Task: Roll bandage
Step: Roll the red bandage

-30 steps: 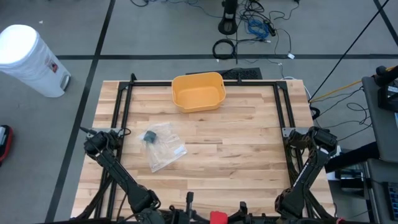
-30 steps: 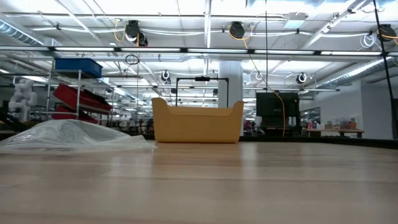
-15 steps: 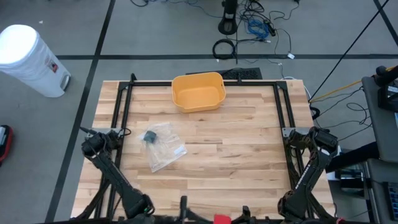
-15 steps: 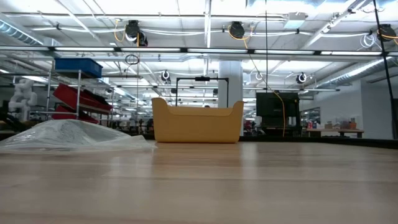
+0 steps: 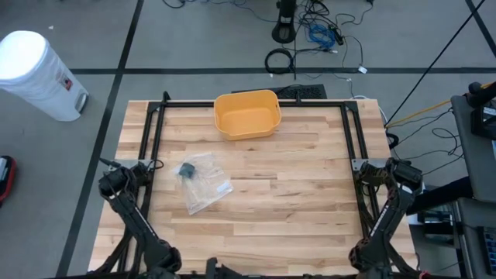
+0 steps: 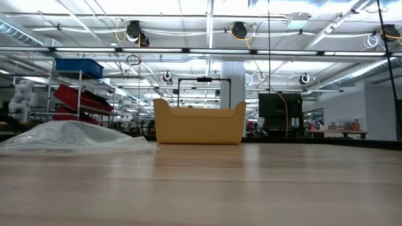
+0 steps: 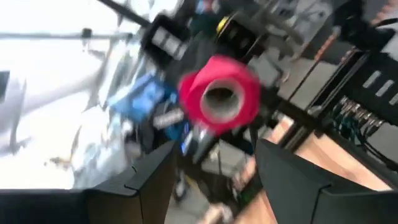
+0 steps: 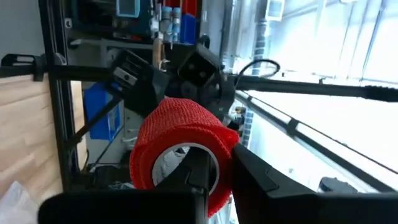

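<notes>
The bandage is a red roll (image 8: 180, 152) with a hollow core. My right gripper (image 8: 221, 168) is shut on it, off the table's near edge and below the high view's frame. In the left wrist view the same roll (image 7: 219, 93) floats ahead of my left gripper (image 7: 214, 171). That gripper is open, with nothing between its fingers. Only the folded arms (image 5: 139, 225) (image 5: 387, 209) show from above. My right gripper holds the roll by its wall (image 8: 219, 146), with one finger (image 8: 198, 177) inside the hollow core and the other finger (image 8: 249, 177) outside. The roll sits at the fingers' free ends, clear of the table.
A clear plastic bag with a dark item inside (image 5: 201, 182) lies on the table's left half, also low in the low view (image 6: 69, 135). An orange bin (image 5: 246, 113) stands at the far middle. Black frame rails (image 5: 151, 139) run along both sides.
My left arm has swung toward the table's left along the near edge. The red roll showed at the bottom of the high view a second ago and has dropped out of that view.
</notes>
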Controlling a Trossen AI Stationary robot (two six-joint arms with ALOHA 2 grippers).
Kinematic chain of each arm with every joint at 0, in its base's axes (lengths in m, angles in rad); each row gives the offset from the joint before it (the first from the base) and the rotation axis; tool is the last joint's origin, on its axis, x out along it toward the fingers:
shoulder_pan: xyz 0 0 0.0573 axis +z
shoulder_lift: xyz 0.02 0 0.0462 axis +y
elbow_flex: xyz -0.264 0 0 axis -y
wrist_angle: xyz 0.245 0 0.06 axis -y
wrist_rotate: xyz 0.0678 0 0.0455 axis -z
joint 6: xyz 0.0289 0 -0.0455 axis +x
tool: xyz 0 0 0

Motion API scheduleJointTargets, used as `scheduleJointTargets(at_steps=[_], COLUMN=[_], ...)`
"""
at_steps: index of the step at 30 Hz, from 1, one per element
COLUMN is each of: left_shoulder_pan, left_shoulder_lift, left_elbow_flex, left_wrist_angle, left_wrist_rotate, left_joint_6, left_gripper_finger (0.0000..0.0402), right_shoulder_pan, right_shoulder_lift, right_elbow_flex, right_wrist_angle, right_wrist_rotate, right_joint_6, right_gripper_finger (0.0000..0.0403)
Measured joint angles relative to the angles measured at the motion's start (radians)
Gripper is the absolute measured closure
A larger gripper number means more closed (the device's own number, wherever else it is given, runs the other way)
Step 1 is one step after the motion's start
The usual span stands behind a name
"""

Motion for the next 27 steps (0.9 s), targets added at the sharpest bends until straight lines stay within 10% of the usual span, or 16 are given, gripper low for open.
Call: scheduleJointTargets(at_steps=[18,27], left_shoulder_pan=[0.042,0.064], left_shoulder_lift=[-0.002,-0.001], left_elbow_flex=[0.001,0.001], left_wrist_angle=[0.16,0.154], left_wrist_rotate=[0.184,0.192], left_joint_6=[0.153,-0.06], left_gripper_finger=[0.0175,0.0175], right_shoulder_pan=[-0.03,-0.043], right_shoulder_lift=[-0.001,-0.001], right_elbow_flex=[0.0,0.0], right_wrist_angle=[0.03,0.023], right_wrist_rotate=[-0.024,-0.051], right_joint_6=[0.141,0.173], right_gripper_finger=[0.0369,0.0369])
